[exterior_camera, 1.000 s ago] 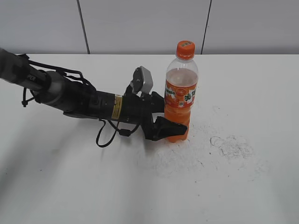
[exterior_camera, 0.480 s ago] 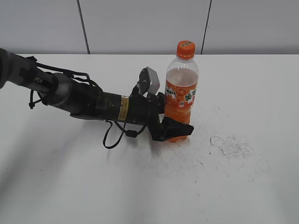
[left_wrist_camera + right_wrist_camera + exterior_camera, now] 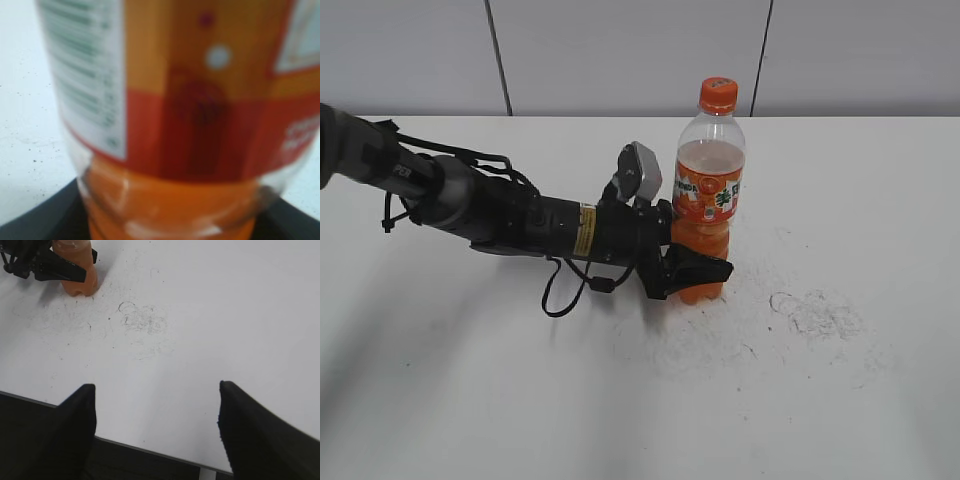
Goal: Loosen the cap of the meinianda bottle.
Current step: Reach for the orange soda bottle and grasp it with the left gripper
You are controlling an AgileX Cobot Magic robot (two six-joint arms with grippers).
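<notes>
The meinianda bottle (image 3: 708, 195) stands upright on the white table, with orange drink and an orange label. Its orange cap (image 3: 718, 95) is on top, with nothing touching it. My left gripper (image 3: 698, 272) reaches in from the left, lying low, and is shut on the bottle's lower body just under the label. In the left wrist view the bottle (image 3: 170, 115) fills the frame, with black fingers (image 3: 45, 220) at both lower corners. My right gripper (image 3: 156, 386) is open and empty above the table's front edge, far from the bottle (image 3: 75, 270). The cap is out of both wrist views.
Grey scuff marks (image 3: 815, 312) lie on the table (image 3: 840, 400) to the right of the bottle; they also show in the right wrist view (image 3: 142, 320). The table's front edge (image 3: 150, 450) runs under my right gripper. A pale panelled wall stands behind.
My left arm slid right and its fingers closed around the bottle's lower body. The bottle, cap and label now sit slightly higher in the exterior view.
</notes>
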